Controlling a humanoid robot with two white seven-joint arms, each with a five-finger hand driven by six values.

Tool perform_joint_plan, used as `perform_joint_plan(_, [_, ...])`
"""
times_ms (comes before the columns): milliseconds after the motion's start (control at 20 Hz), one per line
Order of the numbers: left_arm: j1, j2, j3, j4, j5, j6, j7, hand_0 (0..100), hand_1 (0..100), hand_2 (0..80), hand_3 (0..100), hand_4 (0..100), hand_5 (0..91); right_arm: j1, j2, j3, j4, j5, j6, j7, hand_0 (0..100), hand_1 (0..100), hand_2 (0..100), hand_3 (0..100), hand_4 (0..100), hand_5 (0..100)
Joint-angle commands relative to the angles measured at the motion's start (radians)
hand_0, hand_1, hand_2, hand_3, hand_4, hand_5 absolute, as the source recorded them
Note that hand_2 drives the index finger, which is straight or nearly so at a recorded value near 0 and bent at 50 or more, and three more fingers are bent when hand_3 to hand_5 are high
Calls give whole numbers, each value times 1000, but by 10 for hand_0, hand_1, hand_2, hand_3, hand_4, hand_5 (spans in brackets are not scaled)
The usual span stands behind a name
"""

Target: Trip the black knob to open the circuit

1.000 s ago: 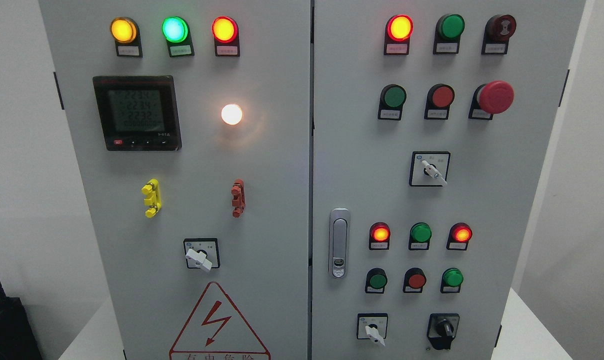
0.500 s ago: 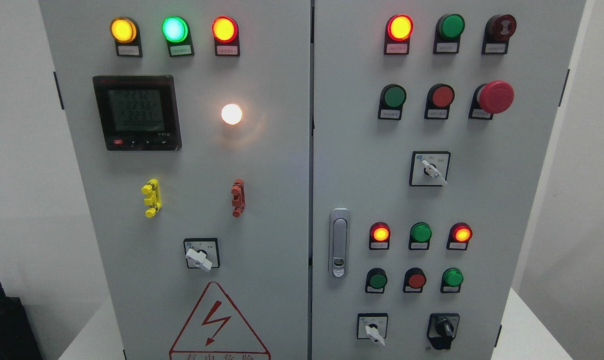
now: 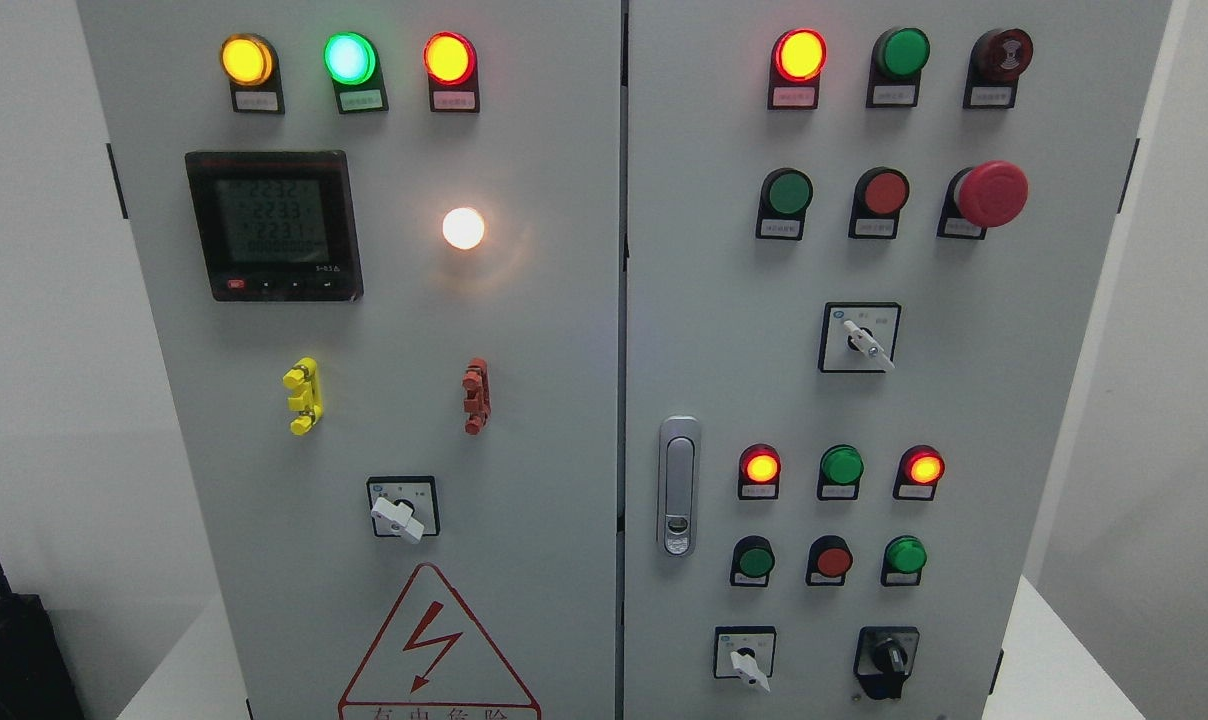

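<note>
The black knob (image 3: 887, 660) sits at the bottom right of the grey cabinet's right door (image 3: 964, 400), its handle pointing roughly straight up and down. Left of it is a white-handled selector switch (image 3: 747, 663). Neither of my hands nor arms shows anywhere in the head view.
The right door carries lit red lamps (image 3: 799, 55), green and red push buttons, a red mushroom stop button (image 3: 992, 193), another selector (image 3: 861, 340) and a silver door handle (image 3: 678, 485). The left door (image 3: 364, 400) has a meter (image 3: 274, 225), lamps and a warning triangle (image 3: 436, 645). A black box (image 3: 9, 655) stands lower left.
Only the digits on the meter have flickered; nothing else has moved.
</note>
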Motion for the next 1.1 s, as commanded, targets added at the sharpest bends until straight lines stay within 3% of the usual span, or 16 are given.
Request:
perform_joint_plan(0, [0,0,1,-16,0,0,0,120,389,0,0,0,0,-31,2,26,18,1,8,-1,0,0,0,1000,1000,1000])
perform_joint_plan(1050, [0,0,1,-16,0,0,0,120,389,0,0,0,0,-100,-5,40,111,-6,14,3,0,0,0,1000,1000,1000])
